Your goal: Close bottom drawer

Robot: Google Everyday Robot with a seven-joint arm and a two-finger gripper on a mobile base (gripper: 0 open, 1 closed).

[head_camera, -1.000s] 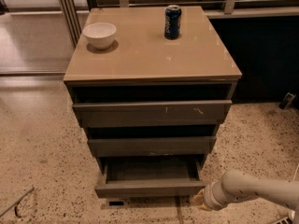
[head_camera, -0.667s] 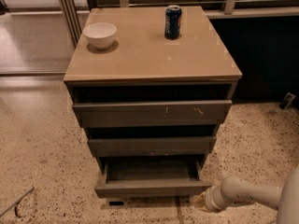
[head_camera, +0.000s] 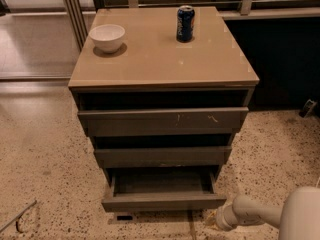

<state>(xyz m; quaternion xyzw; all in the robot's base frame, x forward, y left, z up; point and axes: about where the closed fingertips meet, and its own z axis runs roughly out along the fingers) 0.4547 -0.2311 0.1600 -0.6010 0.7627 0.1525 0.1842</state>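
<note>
Gripper point(head_camera: 215, 218) sits closed, low by the floor point(head_camera: 45, 159), just off the right front corner of the bottom drawer point(head_camera: 164, 202); its tip is hard to make out against the speckles, so cannot tell if it is touching the drawer front. Behind it the white arm point(head_camera: 255, 213) runs right, cut off at the lower right edge. Bottom drawer stands pulled out of the cabinet point(head_camera: 150, 59), shallow box exposed; white bowl point(head_camera: 107, 36) and blue can point(head_camera: 185, 23) on top.
</note>
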